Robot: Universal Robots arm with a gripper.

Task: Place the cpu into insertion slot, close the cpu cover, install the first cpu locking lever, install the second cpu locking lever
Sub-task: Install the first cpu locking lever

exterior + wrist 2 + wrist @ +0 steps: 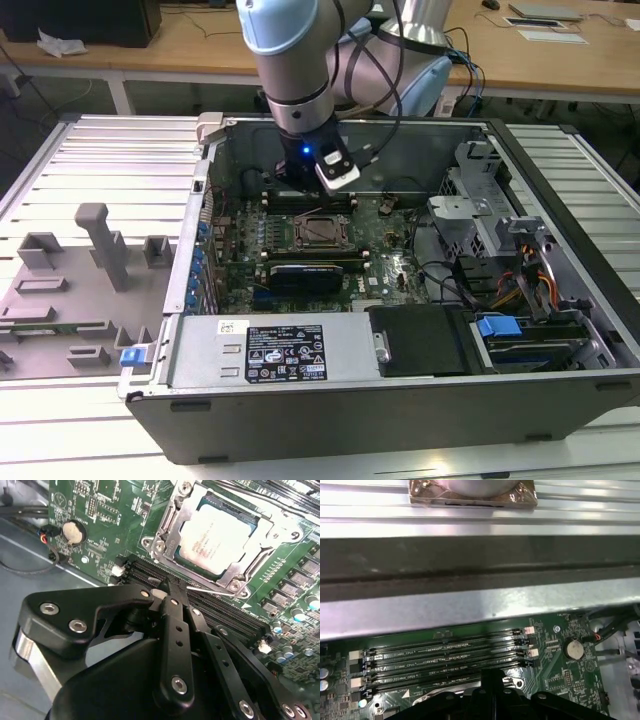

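Note:
In the second wrist view the cpu (215, 539) lies flat in its socket, silvery top face up. The cpu cover (176, 519) is down around it, with the chip showing through the square window. A thin silver locking lever (212, 589) runs along the socket's edge nearest my gripper (167, 586). The black fingers (172, 630) are shut, tips together right at the end of that lever; whether they touch it I cannot tell. In the exterior view my gripper (300, 190) hangs inside the open computer case, just behind the socket (322, 232).
Black memory slots (445, 655) lie under my gripper's fingers. A coin battery (73, 531) sits on the green board. A long black card (305, 270), drive cages (490, 230) and cables fill the case. Grey fixtures (105, 245) stand on the table at the exterior view's left.

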